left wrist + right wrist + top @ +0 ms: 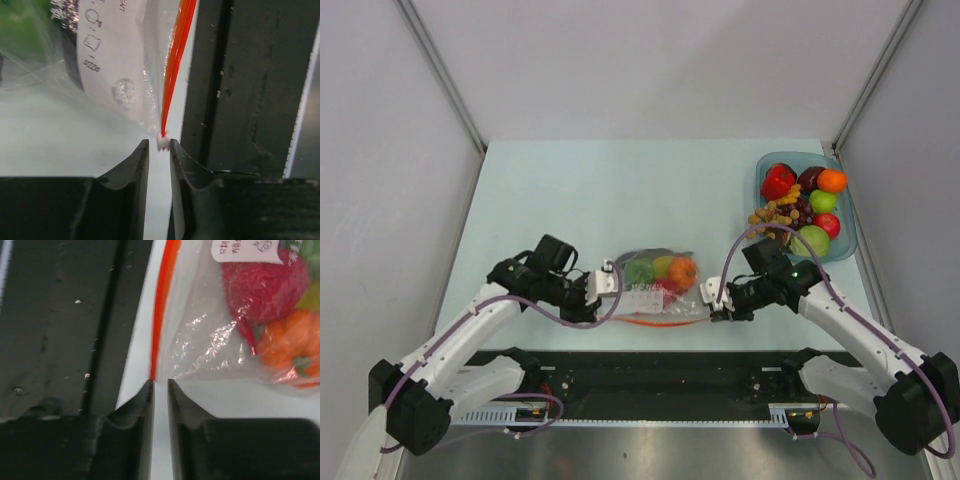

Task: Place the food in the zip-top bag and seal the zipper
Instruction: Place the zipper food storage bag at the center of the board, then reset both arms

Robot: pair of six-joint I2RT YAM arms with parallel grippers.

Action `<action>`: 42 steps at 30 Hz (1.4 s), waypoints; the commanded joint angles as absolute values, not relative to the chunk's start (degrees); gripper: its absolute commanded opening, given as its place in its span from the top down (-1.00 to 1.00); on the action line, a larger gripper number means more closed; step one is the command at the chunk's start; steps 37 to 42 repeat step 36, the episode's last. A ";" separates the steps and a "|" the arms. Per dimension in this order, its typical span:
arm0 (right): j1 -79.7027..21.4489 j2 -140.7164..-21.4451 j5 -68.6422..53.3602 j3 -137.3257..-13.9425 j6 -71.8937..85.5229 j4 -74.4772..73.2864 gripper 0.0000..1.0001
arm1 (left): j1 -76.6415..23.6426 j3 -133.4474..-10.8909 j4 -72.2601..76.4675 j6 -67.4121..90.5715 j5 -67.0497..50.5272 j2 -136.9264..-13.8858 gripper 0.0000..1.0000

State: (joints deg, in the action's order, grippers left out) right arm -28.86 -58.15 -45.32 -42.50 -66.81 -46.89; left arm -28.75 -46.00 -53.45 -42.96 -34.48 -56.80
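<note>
**Grippers at both zipper ends, jaws cracked apart**

Left gripper point(160, 146): jaws a sliver apart, white end stop point(163, 141) of the zipper point(175, 70) right at my tips, not clamped as far as I can see. Right gripper point(160, 384): same narrow slit, strip's other end just ahead of the tips. Zip-top bag point(655, 285) lies slack between them, so the strip bows toward the front edge. Food point(660, 270) sits inside, beyond the strip. Seal looks closed, can't confirm. More food in the blue tray point(848, 235), well off right.

Top view overhead; wrist views close, sharing zipper point(176, 60).
</note>
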 commanded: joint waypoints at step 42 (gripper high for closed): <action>8.34 -85.96 -33.66 -76.11 -9.06 -23.74 -0.99 | -1.68 -76.81 -36.21 -0.35 -22.77 -85.25 -0.99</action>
